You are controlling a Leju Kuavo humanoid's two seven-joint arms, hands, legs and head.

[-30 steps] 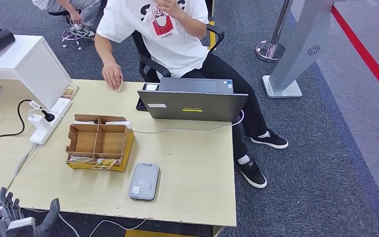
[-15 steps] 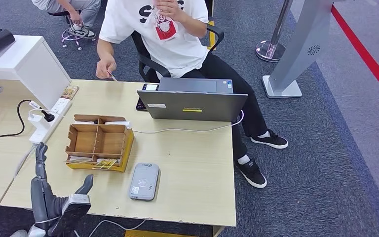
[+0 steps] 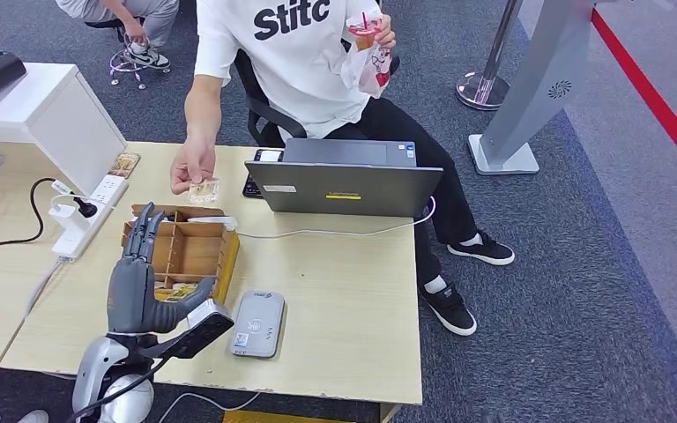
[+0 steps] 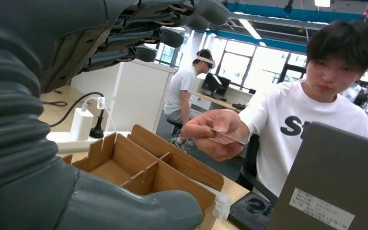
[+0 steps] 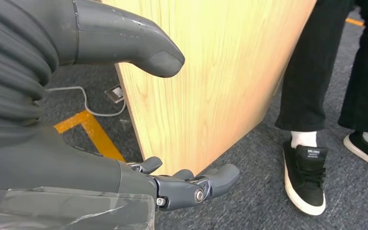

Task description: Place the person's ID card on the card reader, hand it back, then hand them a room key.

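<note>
A person in a white T-shirt sits behind the table and holds out the ID card [image 3: 203,189] [image 4: 226,137] pinched in one hand [image 3: 191,170], above the far side of the wooden box. My left hand [image 3: 144,271] is raised over the table's near left, fingers apart and pointing toward the card, a short way from it, holding nothing. The grey card reader [image 3: 258,323] lies flat near the front edge, just right of my left hand. My right hand [image 5: 100,115] hangs beside the table's wooden side panel, fingers loosely apart and empty.
A wooden divided box [image 3: 179,256] with cards in its slots stands under my left hand's fingers. An open laptop [image 3: 344,185] with a white cable sits at the back. A white power strip [image 3: 84,214] lies at the left. The person holds a drink [image 3: 366,35] in the other hand.
My left hand rose from below the table's front edge to above the wooden box. The person picked the card off the table and extended it toward my hand, lowering the drink from the face.
</note>
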